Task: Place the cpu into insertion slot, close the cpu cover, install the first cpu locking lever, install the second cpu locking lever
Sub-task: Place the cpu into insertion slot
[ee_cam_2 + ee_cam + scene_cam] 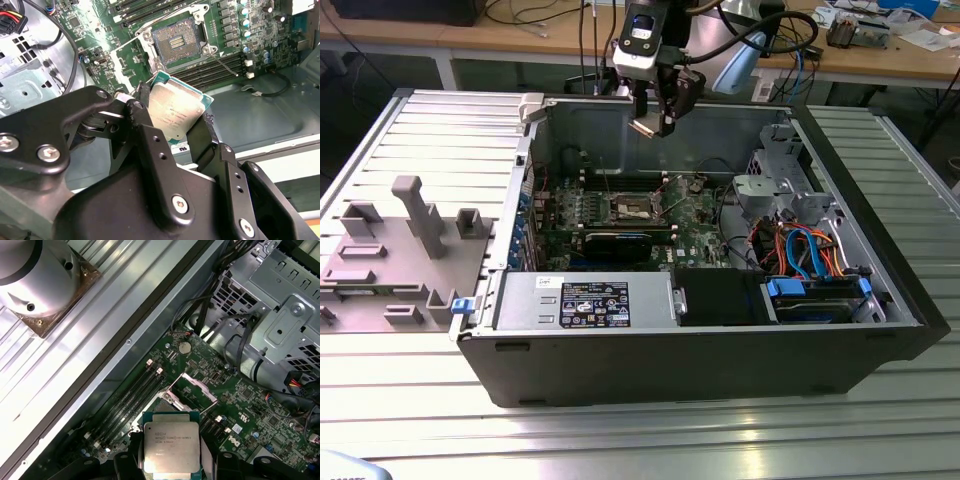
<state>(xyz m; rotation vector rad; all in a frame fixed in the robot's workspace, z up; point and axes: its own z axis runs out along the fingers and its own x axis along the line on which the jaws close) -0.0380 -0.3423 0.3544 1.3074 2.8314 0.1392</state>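
1. Ext. view's left: a grey moulded plastic fixture tray (400, 240) lies on the ribbed metal table (620, 440), just beside the open black PC case (720, 350). I am not touching it.

2. Centre: my black two-finger gripper (655, 123) hangs above the green motherboard (700, 215), near the case's far wall. It is clamped on the small flat square cpu w/ pale silvery-grey metal top (172, 112). The fingers (140, 120) bear on two opposite edges. The chip is tilted, w/ its metal face toward both wrist cams.

3. Below, well apart from the chip: the insertion slot, a small square socket w/ dark centre and silvery rim (177, 42). Its contacts are bare and no chip is seated. The thin silvery cpu cover frame (197, 387) appears swung up off the socket. Est. status: cpu in transit; cover and both levers not yet done.

4. Handling (judgement): the cpu is light and stiff, w/ no give. The metal top is slick and the green substrate rim is thin, so grip margin is small. Underside pads and socket contacts are fragile: hold by the edges only, never the faces.

5. Ext. view's right: a silver sheet-metal drive cage (770, 185) and a blue-and-orange cable bundle (810, 255), well apart from the gripper.
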